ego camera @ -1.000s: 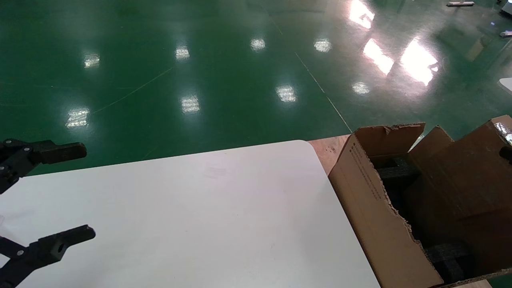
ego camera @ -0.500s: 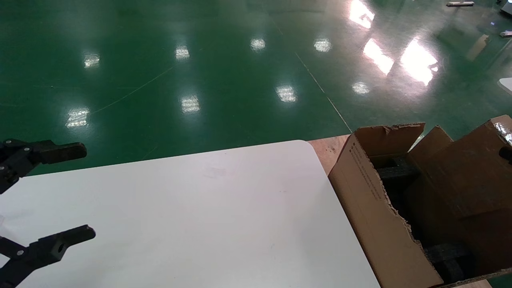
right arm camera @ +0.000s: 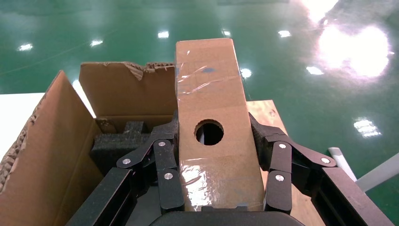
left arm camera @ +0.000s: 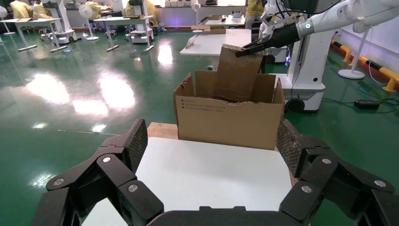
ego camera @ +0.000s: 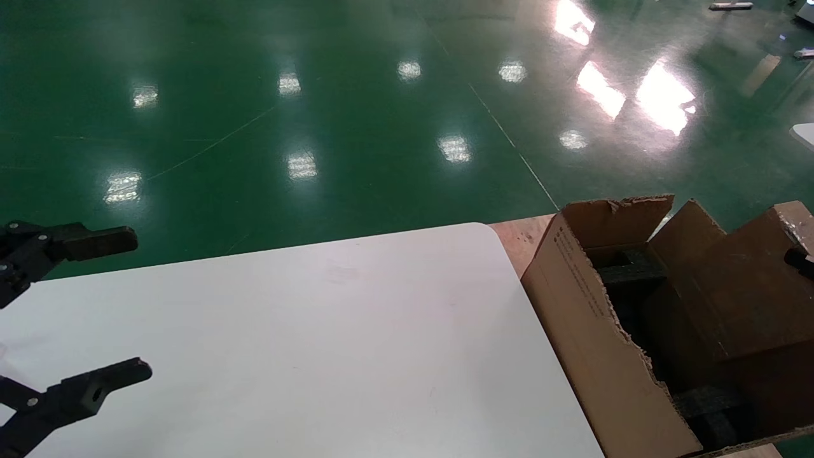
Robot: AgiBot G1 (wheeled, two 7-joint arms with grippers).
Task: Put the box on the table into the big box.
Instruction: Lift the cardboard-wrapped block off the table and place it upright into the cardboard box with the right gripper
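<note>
The box (right arm camera: 209,108), small, brown and taped, with a round hole, stands upright between the pads of my right gripper (right arm camera: 212,141), which is shut on its sides. It hangs partly inside the big box (ego camera: 585,331), a torn-edged carton off the table's right end, above black foam blocks (right arm camera: 117,146). In the head view the box (ego camera: 731,286) rises over the carton's rim, and only one finger (ego camera: 800,261) of the right gripper shows. My left gripper (ego camera: 140,305) stands open and empty over the left part of the white table (ego camera: 318,331).
The big box (left arm camera: 226,120) sits on a wooden board (ego camera: 518,238) against the table's rounded corner. Glossy green floor lies beyond the table edge. Other tables (left arm camera: 216,42) and a white robot base (left arm camera: 306,84) stand farther off.
The box in my right gripper has sunk a little lower into the big box and shifted slightly. The left gripper has not moved.
</note>
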